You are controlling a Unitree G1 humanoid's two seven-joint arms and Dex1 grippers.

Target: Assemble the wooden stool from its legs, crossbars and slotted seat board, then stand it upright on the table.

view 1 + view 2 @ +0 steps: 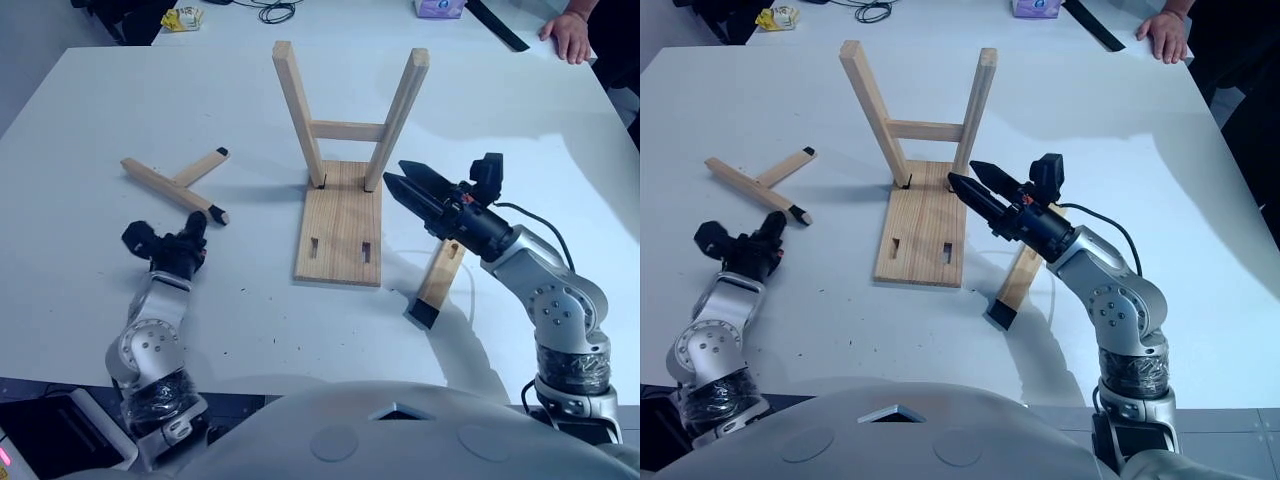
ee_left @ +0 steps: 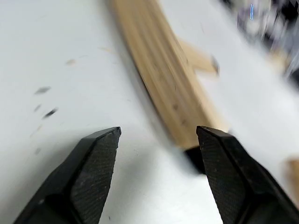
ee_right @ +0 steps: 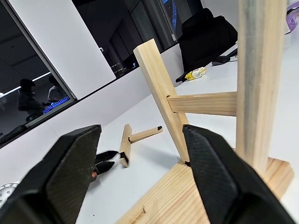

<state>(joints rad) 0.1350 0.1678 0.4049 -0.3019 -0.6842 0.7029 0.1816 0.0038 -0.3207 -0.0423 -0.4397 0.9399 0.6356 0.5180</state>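
The slotted seat board (image 1: 340,225) lies flat mid-table. Two legs (image 1: 298,110) (image 1: 400,115) joined by a crossbar (image 1: 348,130) stand up from its far end. Its two near slots (image 1: 314,247) are empty. A T-shaped leg-and-crossbar piece (image 1: 170,187) lies to the left. My left gripper (image 1: 165,232) is moving just in front of it, open, with the piece's black-capped end (image 2: 196,156) just beyond the right fingertip, untouched. A loose leg (image 1: 438,283) lies on the table under my right arm. My right gripper (image 1: 395,175) hovers open beside the standing right leg (image 3: 257,70), holding nothing.
At the table's far edge lie a yellow packet (image 1: 182,17), a purple box (image 1: 438,8), a black strap (image 1: 495,25) and cables (image 1: 275,10). The white table (image 1: 90,120) has bare room on the left, the right and in front of the board.
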